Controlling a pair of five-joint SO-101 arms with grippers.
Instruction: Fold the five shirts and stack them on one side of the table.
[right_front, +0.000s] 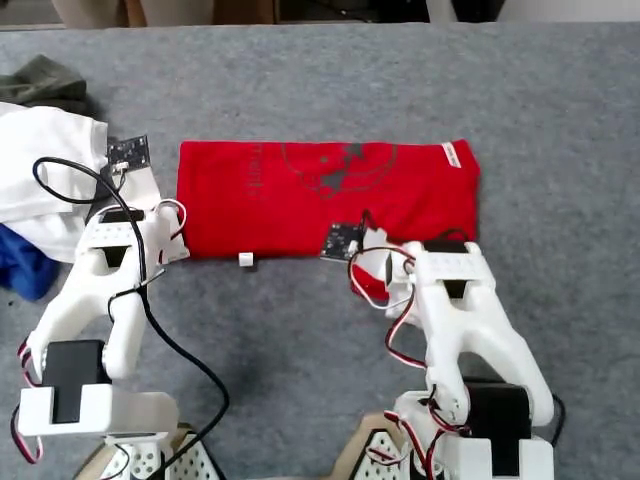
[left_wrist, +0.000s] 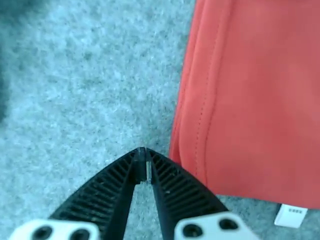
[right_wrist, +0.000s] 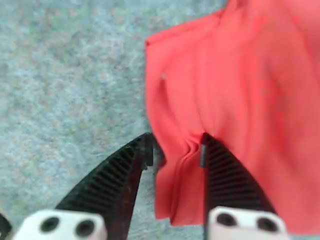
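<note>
Shirt (right_front: 320, 200) lies as a long red strip in the middle of the table (right_front: 300, 90), likely so it can be folded once more. The right gripper (right_wrist: 176, 156) is at its near edge. Its fingers are partway closed with bunched cloth between them, which looks like a pinch made to lift that edge. The left gripper (left_wrist: 143, 159) is shut tight with nothing in it, its tips over the table just beside the shirt's end. A pile (right_front: 40, 170) of other shirts lies on the left.
</note>
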